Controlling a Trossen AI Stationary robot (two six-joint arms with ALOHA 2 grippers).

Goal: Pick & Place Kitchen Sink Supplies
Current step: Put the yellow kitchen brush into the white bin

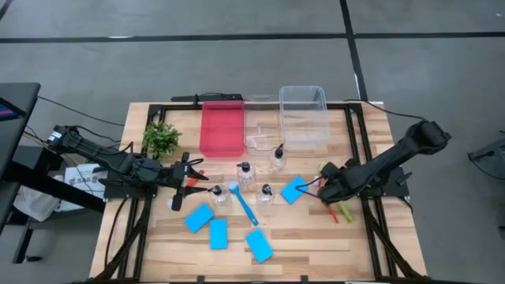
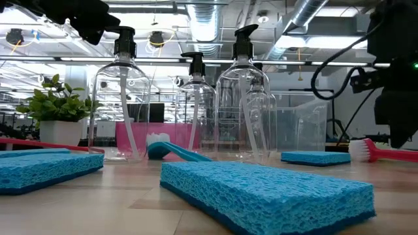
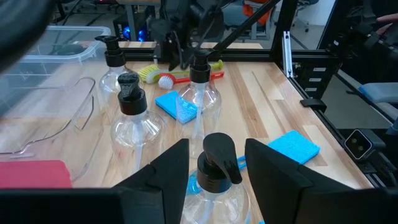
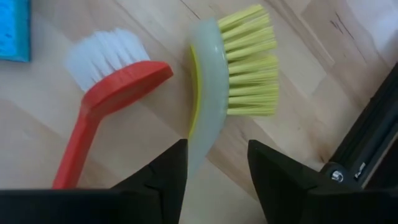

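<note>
High view shows pump bottles [image 1: 246, 175] mid-table, light but slick and tippy, best gripped at the neck; the left gripper [image 3: 214, 167] straddles one pump top, open, holding nothing. Right gripper [image 4: 216, 163], open and empty, hovers over the stiff yellow-green brush [image 4: 214, 93] beside the red brush [image 4: 106, 93].

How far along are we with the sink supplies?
Nothing is placed yet: the red tray looks bare. In hand: left gripper open around a pump bottle, right gripper open over the yellow-green brush. Left: all bottles, sponges and brushes.
</note>
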